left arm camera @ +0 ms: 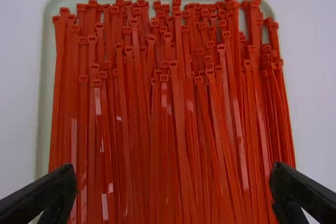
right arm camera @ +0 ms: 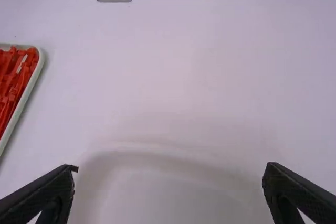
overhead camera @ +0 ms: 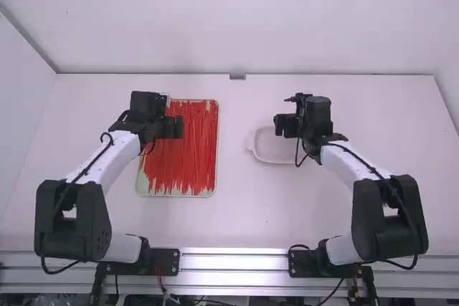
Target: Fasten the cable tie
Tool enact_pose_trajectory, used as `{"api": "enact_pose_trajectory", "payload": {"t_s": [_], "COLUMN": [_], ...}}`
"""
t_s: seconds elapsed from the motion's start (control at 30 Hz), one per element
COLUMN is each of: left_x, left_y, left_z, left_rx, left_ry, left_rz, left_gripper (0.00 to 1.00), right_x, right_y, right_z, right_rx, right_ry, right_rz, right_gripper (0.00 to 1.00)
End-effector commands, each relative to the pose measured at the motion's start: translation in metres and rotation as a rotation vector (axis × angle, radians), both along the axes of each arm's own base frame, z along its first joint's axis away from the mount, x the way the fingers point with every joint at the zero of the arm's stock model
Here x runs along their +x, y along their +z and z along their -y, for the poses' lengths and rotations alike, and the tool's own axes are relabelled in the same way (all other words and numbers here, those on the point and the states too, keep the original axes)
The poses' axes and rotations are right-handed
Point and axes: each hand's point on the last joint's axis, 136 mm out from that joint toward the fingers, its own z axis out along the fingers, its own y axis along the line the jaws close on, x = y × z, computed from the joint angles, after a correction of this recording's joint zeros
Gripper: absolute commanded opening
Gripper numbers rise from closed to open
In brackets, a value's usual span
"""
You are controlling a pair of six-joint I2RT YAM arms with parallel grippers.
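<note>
Red cable ties point(overhead camera: 188, 152) lie in dense pile on pale tray point(overhead camera: 176, 193), left of centre in high view. Left gripper point(left arm camera: 170, 170) hovers over tray's upper left part, jaws spread wide, nothing between them. Right gripper point(right arm camera: 170, 167) hangs over white dish point(overhead camera: 267, 150), right of centre, jaws likewise wide apart, empty.
</note>
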Motion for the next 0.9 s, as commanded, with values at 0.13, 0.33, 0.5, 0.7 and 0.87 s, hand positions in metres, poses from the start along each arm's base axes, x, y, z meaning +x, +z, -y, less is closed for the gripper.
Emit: {"api": "enact_pose_trajectory", "payload": {"t_s": [0.13, 0.33, 0.5, 0.7, 0.87], "left_x": [0.017, 0.021, 0.032, 0.037, 0.049], "left_y": [0.007, 0.01, 0.02, 0.033, 0.041], "left_z": [0.0, 0.0, -0.013, -0.02, -0.026], "left_rx": [0.015, 0.017, 0.074, 0.078, 0.08], "left_ry": [0.018, 0.019, 0.07, 0.084, 0.093], "left_rz": [0.034, 0.055, 0.116, 0.122, 0.088], "left_gripper": [0.99, 0.99, 0.99, 0.99, 0.99], "right_x": [0.016, 0.016, 0.018, 0.019, 0.018], "right_y": [0.007, 0.007, 0.01, 0.011, 0.011], "right_z": [-0.008, -0.008, -0.008, -0.008, -0.009], "right_rx": [-0.021, -0.024, -0.02, -0.018, -0.017], "right_ry": [-0.007, -0.009, -0.009, -0.008, -0.006], "right_rz": [0.035, 0.034, 0.047, 0.055, 0.053], "right_gripper": [0.98, 0.98, 0.98, 0.98, 0.98]}}
